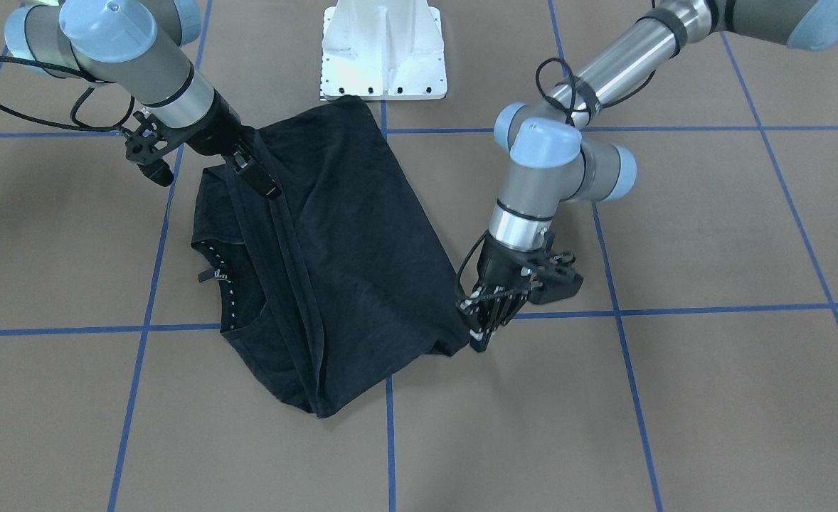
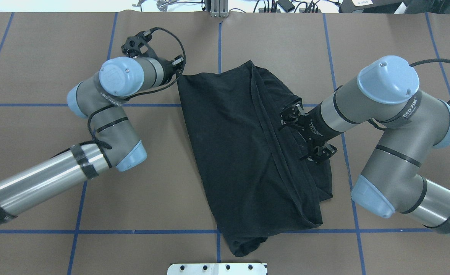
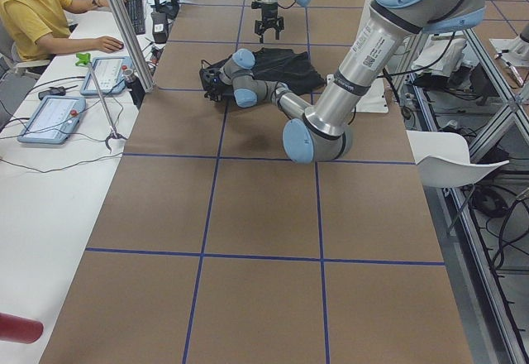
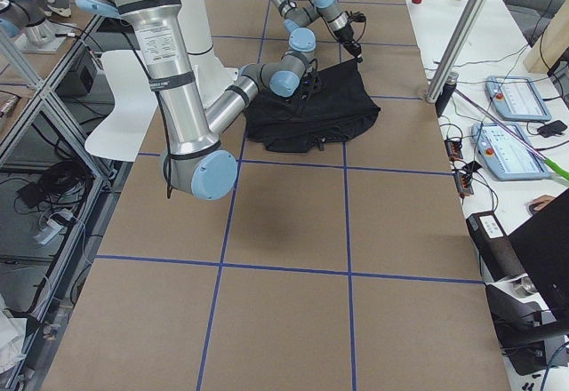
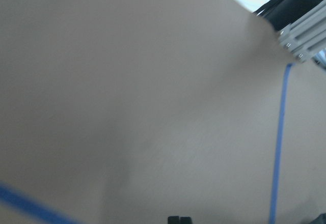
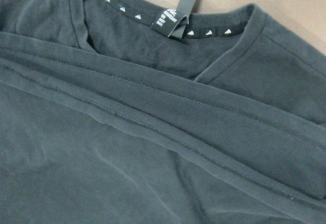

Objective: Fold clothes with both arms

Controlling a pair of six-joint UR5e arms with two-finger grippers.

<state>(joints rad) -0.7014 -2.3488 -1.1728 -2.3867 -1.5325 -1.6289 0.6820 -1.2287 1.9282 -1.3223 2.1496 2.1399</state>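
1 black T-shirt [image 2: 232,145] lies folded over itself mid-worktop [image 2: 152,191], and in my overhead view a hem ridge runs from 12 toward 5 o'clock. My left pincer [image 1: 479,340] sits just beside the shirt's 10 o'clock corner, jaws pressed together; its wrist camera shows only bare worktop. My right pincer [image 1: 266,181] is over the fold at 3 o'clock; it is open, though I cannot tell how far. The neck label [image 6: 178,15] faces its camera.

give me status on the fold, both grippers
Left gripper shut at T-shirt's corner, grasp unclear. Right gripper low on its folded edge, jaws open, how far unclear. T-shirt partly folded over. White base close by its edge.
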